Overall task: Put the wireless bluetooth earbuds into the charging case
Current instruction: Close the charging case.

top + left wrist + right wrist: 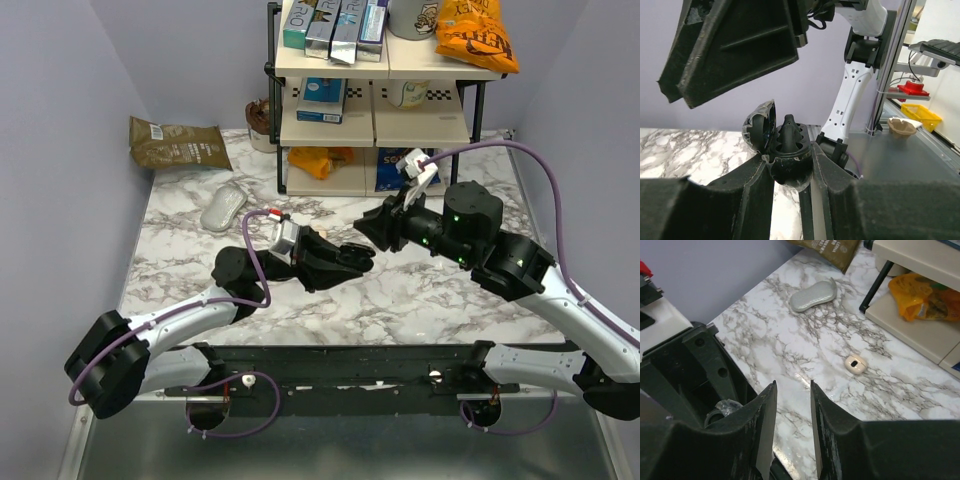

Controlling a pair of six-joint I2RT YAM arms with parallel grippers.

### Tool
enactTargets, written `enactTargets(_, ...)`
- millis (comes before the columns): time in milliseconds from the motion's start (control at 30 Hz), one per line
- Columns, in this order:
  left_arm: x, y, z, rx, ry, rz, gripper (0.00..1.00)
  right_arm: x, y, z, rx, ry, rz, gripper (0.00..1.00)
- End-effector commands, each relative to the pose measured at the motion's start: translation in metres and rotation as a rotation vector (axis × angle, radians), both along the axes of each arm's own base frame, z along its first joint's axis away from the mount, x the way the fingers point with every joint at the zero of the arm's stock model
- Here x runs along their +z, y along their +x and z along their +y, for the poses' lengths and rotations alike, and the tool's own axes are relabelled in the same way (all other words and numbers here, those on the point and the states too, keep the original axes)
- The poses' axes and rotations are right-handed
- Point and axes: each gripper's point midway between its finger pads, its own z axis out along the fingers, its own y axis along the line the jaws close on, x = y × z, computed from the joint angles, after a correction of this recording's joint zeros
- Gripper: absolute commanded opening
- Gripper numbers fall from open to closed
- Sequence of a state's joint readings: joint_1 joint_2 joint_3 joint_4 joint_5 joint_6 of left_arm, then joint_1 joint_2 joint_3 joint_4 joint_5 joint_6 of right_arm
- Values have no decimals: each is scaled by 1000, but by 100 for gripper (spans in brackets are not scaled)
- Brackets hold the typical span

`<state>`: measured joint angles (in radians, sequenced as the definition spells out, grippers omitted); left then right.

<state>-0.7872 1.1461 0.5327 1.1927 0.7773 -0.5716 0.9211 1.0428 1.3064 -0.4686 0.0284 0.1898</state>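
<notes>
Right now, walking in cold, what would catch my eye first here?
Two robot arms meet nose to nose over the white marble-patterned table. The left arm's jaws clamp a small open black round charging case; the right arm's jaws face it from close by. Behind, a cream shelf rack holds snacks, with an orange crisp bag on top.

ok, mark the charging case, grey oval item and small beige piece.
charging case (788,159): left wrist view, lower shell's front.
grey oval item (812,295): right wrist view, its middle.
small beige piece (862,364): right wrist view, rim by slot.
</notes>
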Motion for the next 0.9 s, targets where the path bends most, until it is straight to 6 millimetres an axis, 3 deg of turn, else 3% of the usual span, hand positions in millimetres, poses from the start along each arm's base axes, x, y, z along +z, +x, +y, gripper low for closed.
enactTargets(0,20,5,4,63,-45,-77,0,-13,-19,10,119,-31,45,40)
enactTargets(200,21,16,6,135,-59,-76,0,-18,-31,18,201,-37,77,38)
enactTargets(500,23,25,9,196,-66,-71,0,-16,-34,16,203,-17,80,35)
enactTargets(600,21,27,8,200,-58,-63,0,-13,-30,12,163,-6,72,36)
enactTargets(667,17,35,9,237,-49,-35,0,-5,-17,-6,30,33,52,40)
enactTargets(767,-13,70,6,381,56,125,0,-6,7,-40,-204,78,9,44)
enactTargets(800,-40,80,3,407,147,204,0,-8,14,-47,-253,87,6,45)
enactTargets(833,-47,87,0,421,174,240,0,-24,20,-54,-307,65,24,46)
enactTargets(867,-68,96,-5,436,230,298,0,-31,23,-57,-332,60,30,48)
